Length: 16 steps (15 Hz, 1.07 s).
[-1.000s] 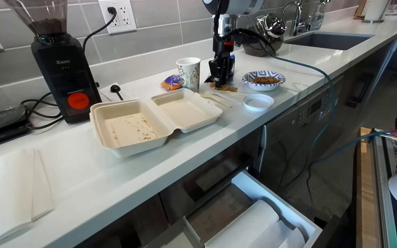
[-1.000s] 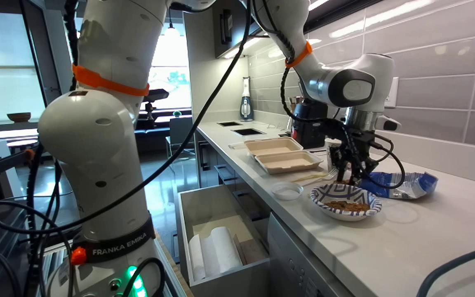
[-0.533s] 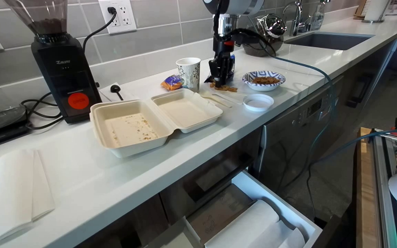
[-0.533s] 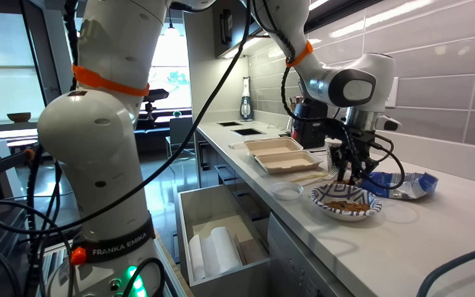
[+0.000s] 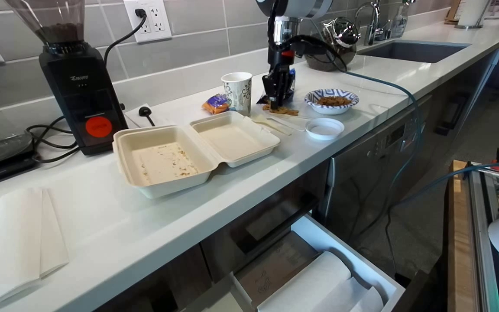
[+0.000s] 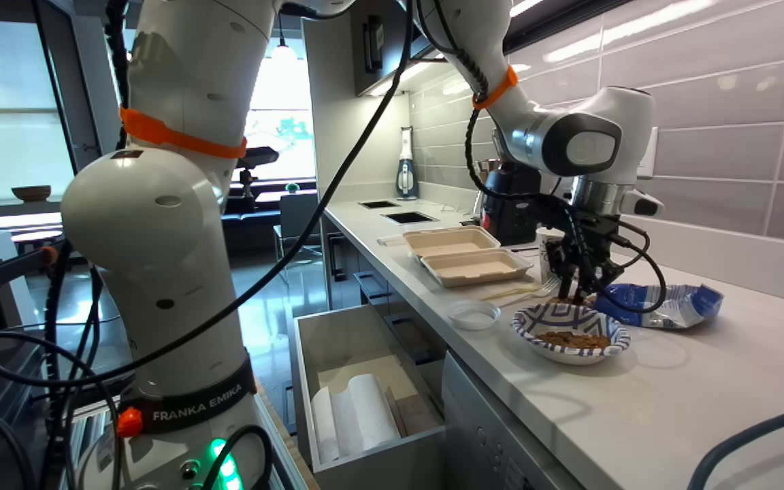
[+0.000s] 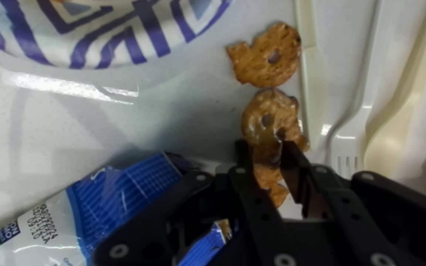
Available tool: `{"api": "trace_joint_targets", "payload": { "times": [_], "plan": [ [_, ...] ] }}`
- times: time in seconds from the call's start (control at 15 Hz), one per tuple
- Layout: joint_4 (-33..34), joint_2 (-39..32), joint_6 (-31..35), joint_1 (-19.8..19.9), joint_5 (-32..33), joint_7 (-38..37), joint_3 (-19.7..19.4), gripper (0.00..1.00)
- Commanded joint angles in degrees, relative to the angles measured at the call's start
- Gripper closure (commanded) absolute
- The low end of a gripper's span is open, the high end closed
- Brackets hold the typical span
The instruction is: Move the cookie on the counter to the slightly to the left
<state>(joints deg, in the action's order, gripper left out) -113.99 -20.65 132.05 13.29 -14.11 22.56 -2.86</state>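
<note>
Several brown ring cookies lie in a row on the pale counter (image 5: 102, 208). In the wrist view, the far cookie (image 7: 268, 55) has a broken left side. The middle cookie (image 7: 266, 118) touches it and looks shiny. A lower piece of cookie (image 7: 270, 181) shows between the fingers. My gripper (image 7: 266, 146) is low over the row, its fingertips a narrow gap apart, with cookie between them. I cannot tell whether they squeeze it. In both exterior views, brown cookie (image 5: 284, 111) shows beside the fingertips (image 5: 277, 106), partly hidden by the fingers and, in one place, the bowl (image 6: 569, 333).
The patterned bowl of crumbs (image 5: 332, 97) stands beside the cookies. A blue bag (image 7: 124, 188), plastic cutlery (image 7: 350, 144), a white lid (image 5: 325, 129), a paper cup (image 5: 241, 93) and an open takeout box (image 5: 167, 180) are nearby. A drawer (image 6: 365, 327) is open below the counter.
Almost nothing. The gripper has closed slightly, and a little more cookie shows under the fingertips in an exterior view. The other things have not moved.
</note>
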Motion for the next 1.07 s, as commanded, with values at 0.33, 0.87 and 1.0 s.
{"api": "trace_joint_targets", "payload": {
  "times": [0.33, 0.87, 1.0],
  "plan": [
    [-0.6, 1.4, -1.9, 1.4, -1.9, 1.6, 0.6, 0.75],
    [-1.1, 1.7, -1.7, 1.6, -2.2, 2.0, 0.7, 0.77],
    [-1.3, 1.9, -1.7, 1.6, -2.3, 2.1, 0.7, 0.80]
  ]
}}
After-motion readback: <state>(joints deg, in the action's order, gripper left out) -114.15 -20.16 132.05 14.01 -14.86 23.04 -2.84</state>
